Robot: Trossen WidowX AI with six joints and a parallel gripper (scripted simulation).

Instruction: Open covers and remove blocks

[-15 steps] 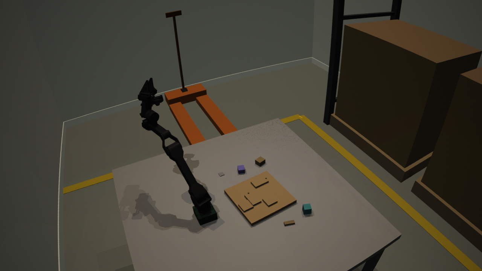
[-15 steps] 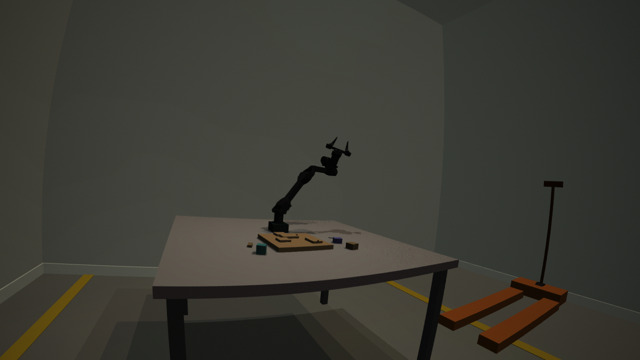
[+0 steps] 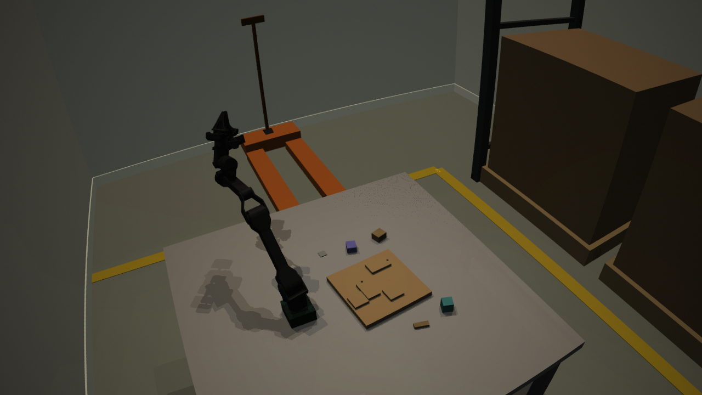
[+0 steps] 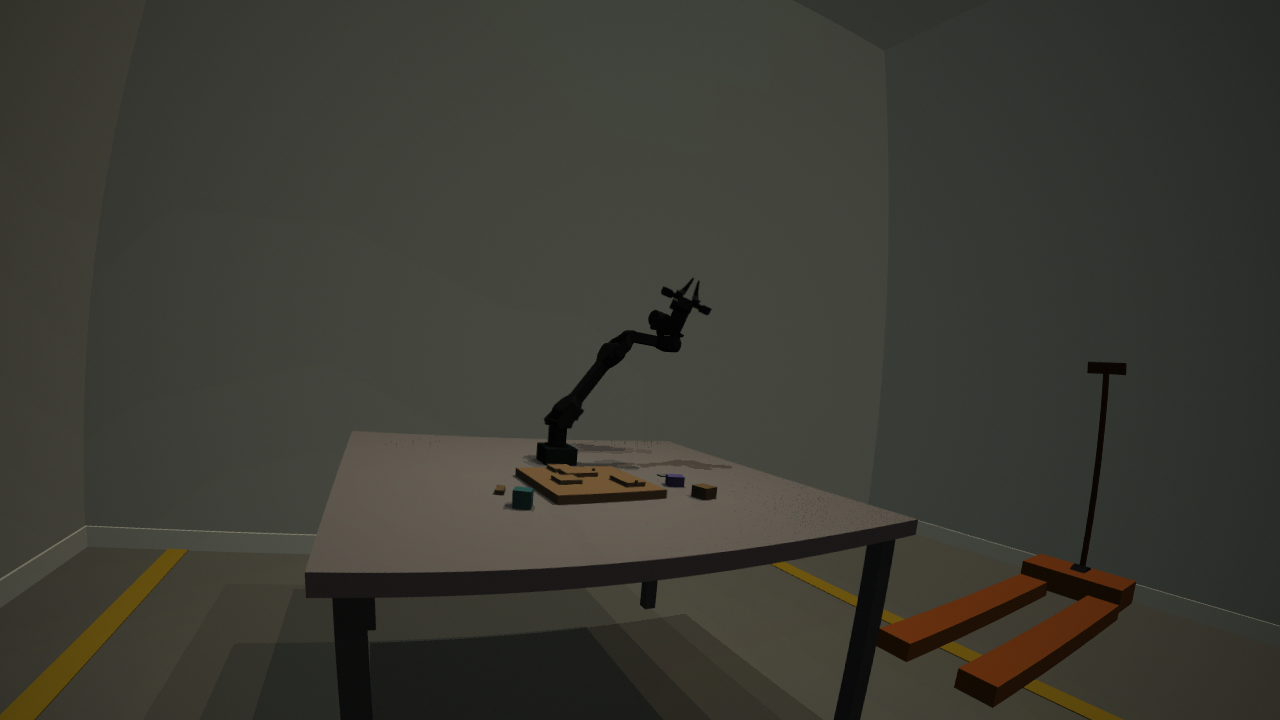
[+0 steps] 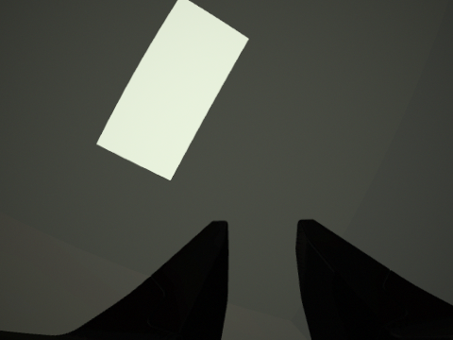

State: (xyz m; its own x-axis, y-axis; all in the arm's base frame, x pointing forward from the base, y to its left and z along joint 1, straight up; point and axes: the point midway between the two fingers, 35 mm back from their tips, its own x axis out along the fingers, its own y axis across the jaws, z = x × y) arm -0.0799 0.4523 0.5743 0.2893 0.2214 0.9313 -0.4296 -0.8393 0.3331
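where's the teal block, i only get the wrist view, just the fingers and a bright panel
Observer: The teal block is on the table, off the board.

Operator: ok and the purple one

Observer: The purple block is on the table too, clear of the board.

Operator: how close is the tool to the board

Observer: Not close: the tool is raised well above the table, fingertips pointing up.

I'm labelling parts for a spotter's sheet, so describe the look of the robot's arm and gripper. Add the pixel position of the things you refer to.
The arm (image 3: pixel 275 253) (image 4: pixel 590 371) is black, with rounded joints and slender links, one a split, open frame. The gripper (image 3: pixel 224 112) (image 4: pixel 694 281) (image 5: pixel 262 236) is black too, its two fingers tapering to narrow, blunt tips. I can make out no cables or markings.
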